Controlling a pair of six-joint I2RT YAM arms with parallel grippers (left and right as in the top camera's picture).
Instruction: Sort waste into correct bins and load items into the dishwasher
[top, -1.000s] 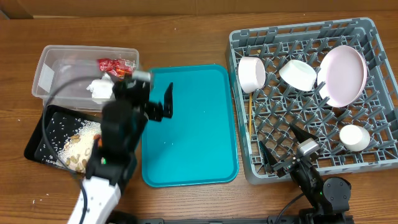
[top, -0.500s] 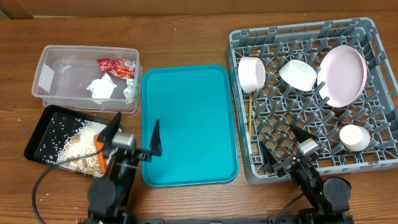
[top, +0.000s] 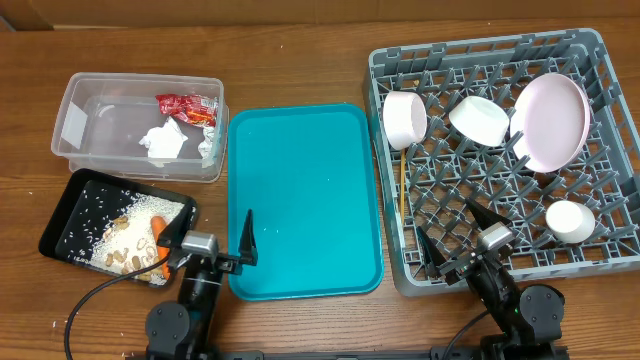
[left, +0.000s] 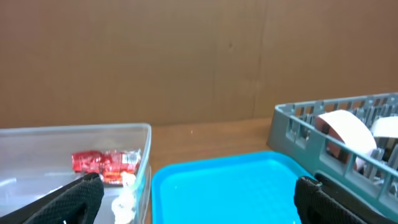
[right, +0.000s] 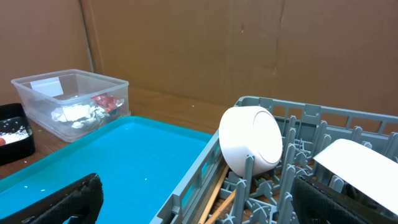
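Teal tray (top: 305, 200) sits between clear tub (top: 145, 78) and grey rack (top: 470, 190), both arms' jaws apart

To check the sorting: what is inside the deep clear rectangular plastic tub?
A crinkled red snack wrapper and crumpled white paper lie inside the tub. Anything beneath the paper is covered.

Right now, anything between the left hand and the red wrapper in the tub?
Only the near wall of the clear tub: the red wrapper lies inside, crumpled paper beside it. The tub has no lid, so from above nothing visible blocks the open left hand.
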